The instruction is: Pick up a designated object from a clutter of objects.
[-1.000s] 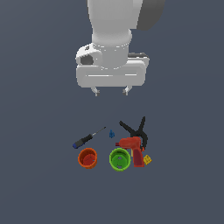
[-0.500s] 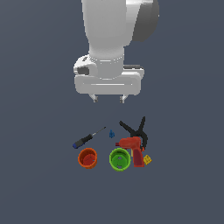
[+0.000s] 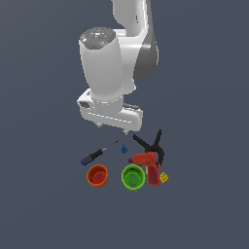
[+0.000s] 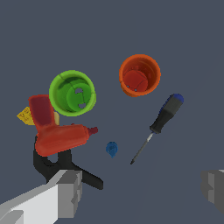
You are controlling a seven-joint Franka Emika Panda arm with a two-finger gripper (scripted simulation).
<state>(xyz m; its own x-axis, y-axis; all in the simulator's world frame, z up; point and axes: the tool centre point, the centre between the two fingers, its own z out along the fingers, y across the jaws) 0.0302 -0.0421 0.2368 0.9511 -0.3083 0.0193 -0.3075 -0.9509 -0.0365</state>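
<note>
The designated object, a slim screwdriver (image 3: 98,154) (image 4: 159,124) with a dark blue and black handle and thin grey shaft, lies flat at the clutter's side toward the exterior view's left. My gripper (image 3: 113,129) (image 4: 142,197) hangs open above it, apart from it, with nothing between its fingers. The rest of the clutter is an orange cup (image 3: 97,175) (image 4: 139,75), a green cup (image 3: 133,176) (image 4: 72,92), a red toy drill (image 3: 149,165) (image 4: 56,131), a black clamp (image 3: 153,145) (image 4: 57,167), a tiny blue piece (image 3: 124,148) (image 4: 112,148) and a small yellow piece (image 3: 164,178) (image 4: 25,115).
All the items rest on a flat dark grey floor (image 3: 44,204). The drill lies over the clamp, and the blue piece sits just past the screwdriver's tip. The white arm (image 3: 109,73) rises behind and above the clutter.
The arm has lowered toward the clutter and shifted slightly toward the exterior view's left, its wrist turned. The objects have not moved.
</note>
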